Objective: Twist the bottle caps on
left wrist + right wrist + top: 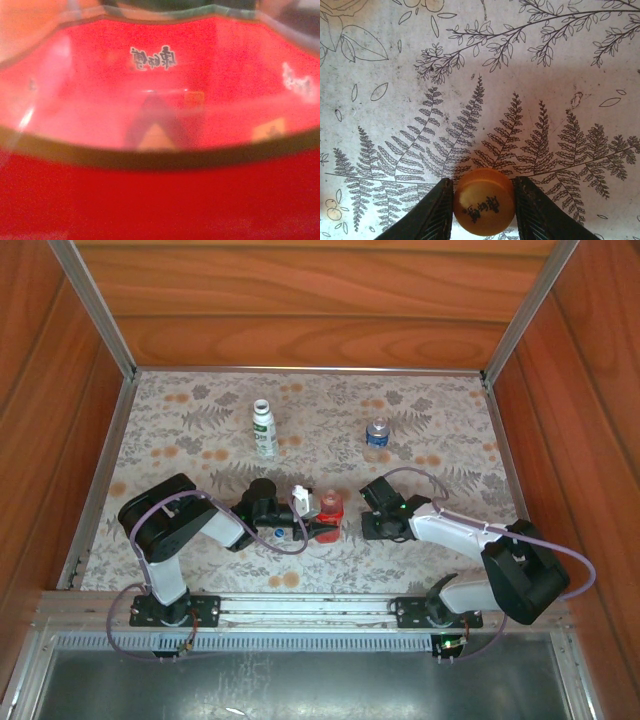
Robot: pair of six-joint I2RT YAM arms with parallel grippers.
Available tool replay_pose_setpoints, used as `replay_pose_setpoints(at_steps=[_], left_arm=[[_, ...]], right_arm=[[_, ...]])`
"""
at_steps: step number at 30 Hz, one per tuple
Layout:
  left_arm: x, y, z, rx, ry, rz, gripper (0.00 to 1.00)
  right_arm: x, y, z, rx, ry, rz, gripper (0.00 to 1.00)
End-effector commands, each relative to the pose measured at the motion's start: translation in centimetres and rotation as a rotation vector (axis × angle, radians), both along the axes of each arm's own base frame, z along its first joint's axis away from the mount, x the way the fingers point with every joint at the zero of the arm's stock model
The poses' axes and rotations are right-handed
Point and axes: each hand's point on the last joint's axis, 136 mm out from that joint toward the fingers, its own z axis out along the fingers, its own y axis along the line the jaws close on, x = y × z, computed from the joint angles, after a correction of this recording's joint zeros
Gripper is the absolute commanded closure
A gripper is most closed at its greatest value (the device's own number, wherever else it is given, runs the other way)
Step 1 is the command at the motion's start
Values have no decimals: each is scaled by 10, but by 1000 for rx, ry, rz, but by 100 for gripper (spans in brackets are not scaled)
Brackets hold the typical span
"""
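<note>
- Though its green label carries print, the white bottle point(263, 428) stands too far back on the fern-patterned table point(180, 440) for any word to be read.
- The left gripper point(318, 524) is clenched on the red bottle point(331, 508), near the front middle. The left wrist view shows black Chinese characters point(153, 58) on it, reading 康師傅.
- The clear bottle point(377, 437) stands back right, and the text on its blue label is too small.
- The right gripper point(484, 200) grasps the orange cap point(484, 210) over the fern print. The cap's dark characters are not legible, and the fingers are cut off below.
</note>
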Motion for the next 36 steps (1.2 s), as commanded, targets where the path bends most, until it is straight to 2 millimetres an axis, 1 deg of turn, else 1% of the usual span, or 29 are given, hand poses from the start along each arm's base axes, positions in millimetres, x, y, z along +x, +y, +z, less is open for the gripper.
replay_pose_setpoints(at_steps=[1, 7, 13, 18, 23, 29, 33, 36], left_arm=[[-2, 1, 5, -22, -13, -17, 47], [-1, 1, 5, -21, -15, -12, 47], [-1, 1, 5, -23, -13, -13, 47], [-1, 2, 6, -24, -10, -16, 47], [-2, 1, 5, -23, -10, -18, 47], [-1, 2, 3, -19, -9, -13, 47], [-1, 2, 3, -18, -12, -14, 47], [-1, 1, 1, -16, -11, -18, 47]], right_arm=[[-1, -1, 7, -6, -2, 3, 61], [-2, -2, 17, -8, -13, 9, 61], [-3, -2, 39, -6, -22, 34, 62], [-2, -1, 63, -16, -18, 68, 62], [0, 6, 85, -23, -6, 120, 61], [8, 12, 122, -24, -40, 170, 61], [13, 20, 148, -1, -65, 213, 60], [16, 25, 164, 2, -71, 241, 59]])
